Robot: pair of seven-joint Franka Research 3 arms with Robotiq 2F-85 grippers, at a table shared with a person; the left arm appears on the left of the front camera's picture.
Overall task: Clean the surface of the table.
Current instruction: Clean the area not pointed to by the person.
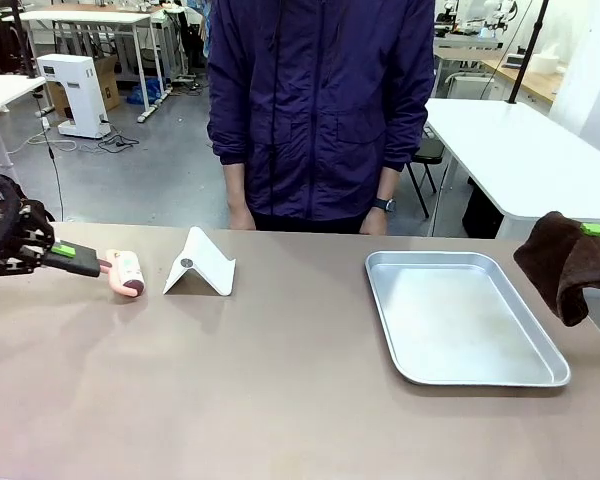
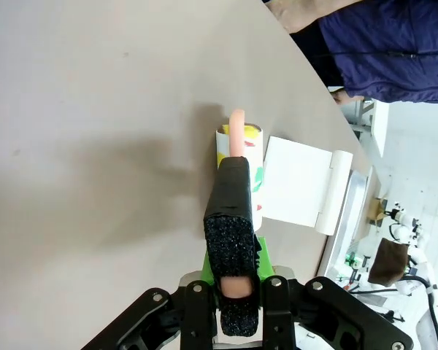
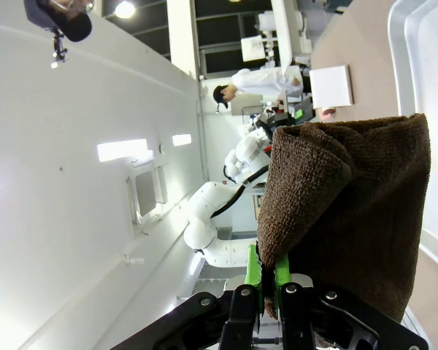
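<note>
While the left fingers are clamped shut on the pink handle of a lint roller, the roller head sits low at the left side of the tabletop. Whether it touches the surface cannot be told. Just beside the roller, toward the middle, stands a white folded card stand.

The right fingers are closed on a dark brown cloth, which hangs limp at the right edge, above the tabletop and just past a shiny metal tray. The tray lies flat on the right half of the tabletop, well apart from the card stand.

The taupe-brown tabletop fills about the lower half of the front view. At its far edge stands a person in a purple jacket, hands down by the rim.
</note>
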